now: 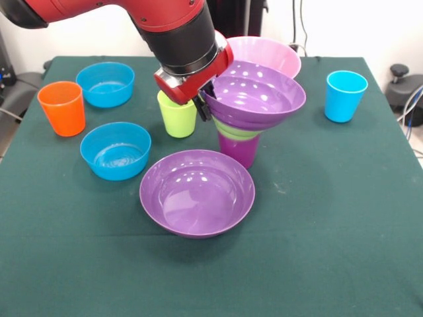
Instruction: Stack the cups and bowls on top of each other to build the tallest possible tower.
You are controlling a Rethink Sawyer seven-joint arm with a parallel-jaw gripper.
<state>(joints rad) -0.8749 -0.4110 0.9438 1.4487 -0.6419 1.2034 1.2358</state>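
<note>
The red and black arm comes down from the upper left, and its gripper [206,99] is at the left rim of the upper purple bowl [256,94]. The dark fingers [201,109] seem to pinch this rim, one inside and one outside, so the gripper is closed on the bowl.

This bowl is the top of the tower [242,125]. Under it a small green bowl [232,129] shows only as a thin edge, and this one sits on the purple cup [239,149], which stands upright on the green table [330,231]. The upper purple bowl is tilted a little.

Just left of the tower, partly under the gripper, stands the lime green cup [178,117]. Behind the tower is the big pink bowl [268,53], partly hidden by it. In front of the tower lies the second wide purple bowl [197,193], very near the purple cup. On the left are two blue bowls, one far [105,84] and one nearer [115,150], with the orange cup [62,107] beside them. The light blue cup [345,96] stands alone on the right, well apart from the tower.
</note>
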